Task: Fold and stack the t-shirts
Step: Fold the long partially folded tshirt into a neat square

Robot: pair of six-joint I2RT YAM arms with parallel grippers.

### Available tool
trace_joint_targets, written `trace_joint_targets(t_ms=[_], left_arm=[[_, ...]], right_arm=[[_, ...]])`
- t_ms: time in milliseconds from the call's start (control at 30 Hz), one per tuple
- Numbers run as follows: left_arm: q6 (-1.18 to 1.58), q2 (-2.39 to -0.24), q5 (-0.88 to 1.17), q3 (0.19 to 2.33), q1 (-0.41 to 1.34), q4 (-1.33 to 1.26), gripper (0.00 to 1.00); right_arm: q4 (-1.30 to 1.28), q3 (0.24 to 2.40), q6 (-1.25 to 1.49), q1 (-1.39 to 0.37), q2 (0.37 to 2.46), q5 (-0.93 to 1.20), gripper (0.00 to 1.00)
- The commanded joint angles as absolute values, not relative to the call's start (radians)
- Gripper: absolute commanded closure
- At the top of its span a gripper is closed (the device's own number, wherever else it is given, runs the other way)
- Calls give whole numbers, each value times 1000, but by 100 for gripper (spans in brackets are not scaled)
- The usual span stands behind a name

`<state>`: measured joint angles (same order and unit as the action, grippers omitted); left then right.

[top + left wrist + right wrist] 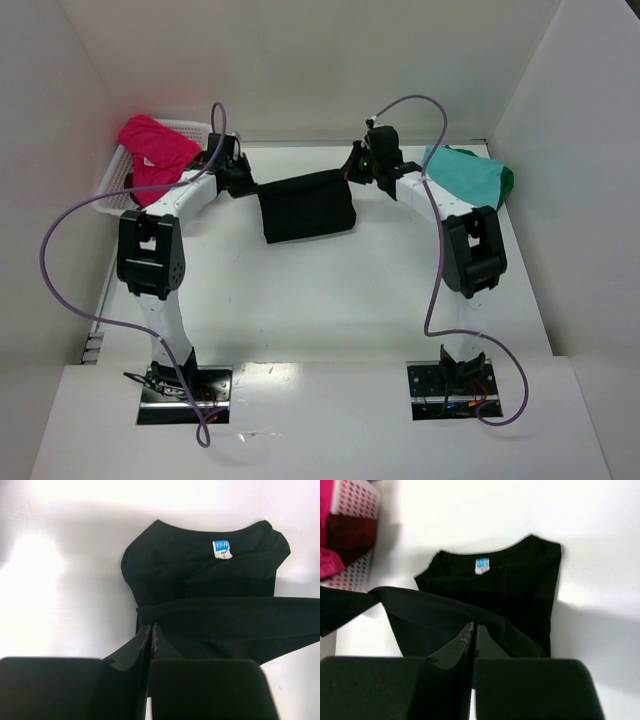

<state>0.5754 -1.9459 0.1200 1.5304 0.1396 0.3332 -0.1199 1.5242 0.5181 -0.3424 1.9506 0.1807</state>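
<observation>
The black t-shirt (305,207) hangs stretched between my two grippers above the far middle of the table. My left gripper (243,180) is shut on its left edge; in the left wrist view (151,626) the jaws pinch the black cloth (200,580), with the light-blue neck label (222,548) showing. My right gripper (357,170) is shut on its right edge; the right wrist view (474,625) shows the pinch, the shirt (520,590) and its label (482,565). A magenta-pink t-shirt (155,148) lies in the basket. A teal t-shirt (462,172) lies far right, over a green one (507,180).
The white lattice basket (115,185) stands at the far left and also holds a dark red t-shirt (347,535). White walls close in the table on the left, back and right. The arm bases (185,385) sit at the near edge.
</observation>
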Motion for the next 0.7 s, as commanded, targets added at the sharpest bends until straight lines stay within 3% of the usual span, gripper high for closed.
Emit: trace_joint_targets(t_ms=[0,100,133,167,200,267,300,333,400,433,500,667], left_arm=[[543,-2020,117,1627,118,321,100],[543,-2113,131,1724,100,331,100],[543,-2157,144,1747,100,342,100],[543,-2177,144,1771,100,343,97],[543,-2198,144,1812,100,356,80],[543,-2238,124,1838,91,368,68],[543,-2239,124,1838,91,368,61],[543,-2252,124,1851,90,368,44],[534,-2252,133,1852,78,357,34],[534,-2239,133,1851,78,347,29],[534,-2219,134,1821,69,335,22],[523,-2134,198,1715,69,308,17]], right_arm=[[-110,1648,482,-329,2030,164,100],[-150,1753,482,-320,2140,173,98],[-151,1797,482,-310,2168,173,96],[-165,1817,482,-309,2219,173,86],[-175,1836,482,-299,2242,174,77],[-186,1886,481,-299,2303,183,65],[-186,1901,473,-299,2320,183,51],[-198,1930,472,-290,2332,183,42],[-209,1950,472,-290,2352,183,21],[-209,1959,472,-290,2352,182,16],[-209,1959,472,-290,2332,173,8],[-209,1878,472,-290,2261,163,3]])
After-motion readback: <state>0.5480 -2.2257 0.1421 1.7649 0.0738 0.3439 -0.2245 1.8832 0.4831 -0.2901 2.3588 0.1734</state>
